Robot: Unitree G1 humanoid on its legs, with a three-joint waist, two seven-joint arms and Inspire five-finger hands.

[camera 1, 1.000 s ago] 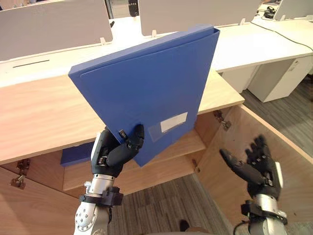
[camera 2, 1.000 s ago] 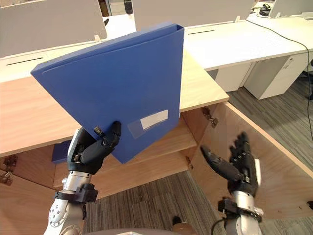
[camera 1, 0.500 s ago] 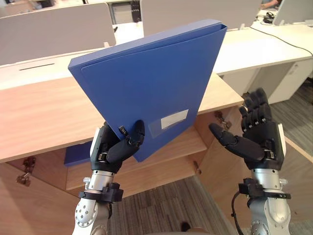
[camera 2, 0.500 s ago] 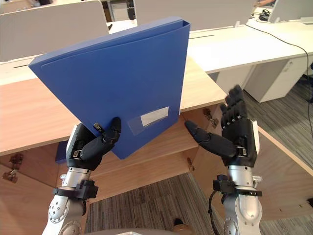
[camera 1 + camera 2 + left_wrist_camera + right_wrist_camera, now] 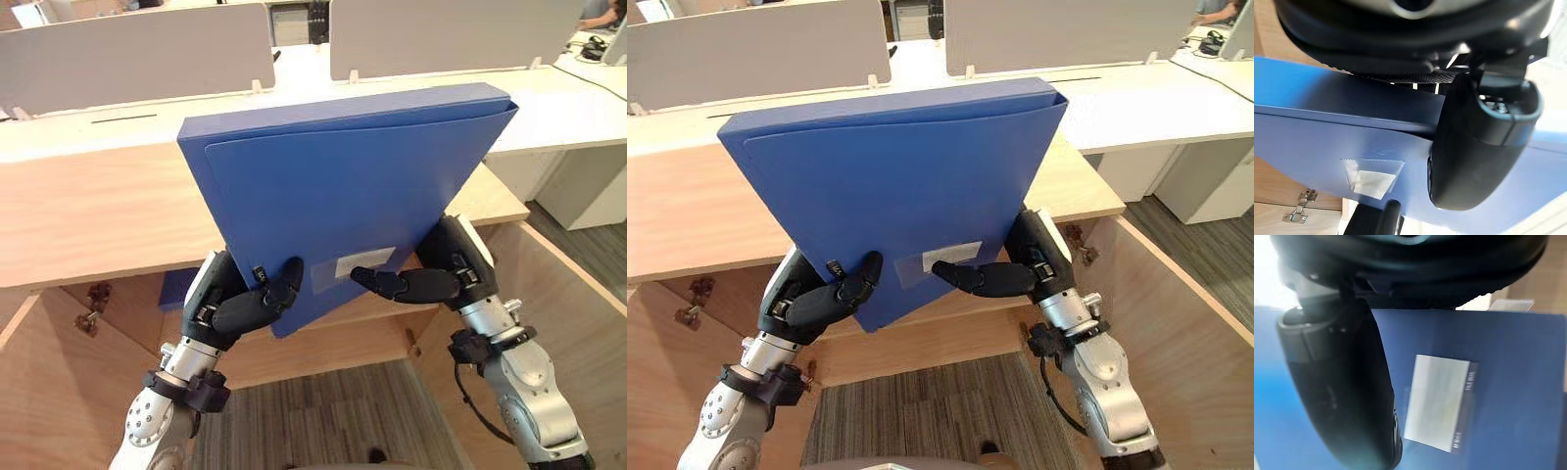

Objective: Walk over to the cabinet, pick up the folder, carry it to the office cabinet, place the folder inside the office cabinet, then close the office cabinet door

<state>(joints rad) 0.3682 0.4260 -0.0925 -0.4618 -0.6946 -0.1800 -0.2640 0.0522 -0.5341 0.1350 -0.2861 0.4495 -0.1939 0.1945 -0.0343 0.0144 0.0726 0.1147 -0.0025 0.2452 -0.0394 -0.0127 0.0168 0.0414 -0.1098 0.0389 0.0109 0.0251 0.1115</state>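
Over cabinet (image 5: 88, 215), left hand (image 5: 233, 305), right hand (image 5: 438, 279) pinch folder (image 5: 343, 181).

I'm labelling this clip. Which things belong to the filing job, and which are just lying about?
Job: blue folder, gripped by left hand and right hand; open office cabinet, its door.
Lying about: white desks, grey screens, blue item on the cabinet shelf.
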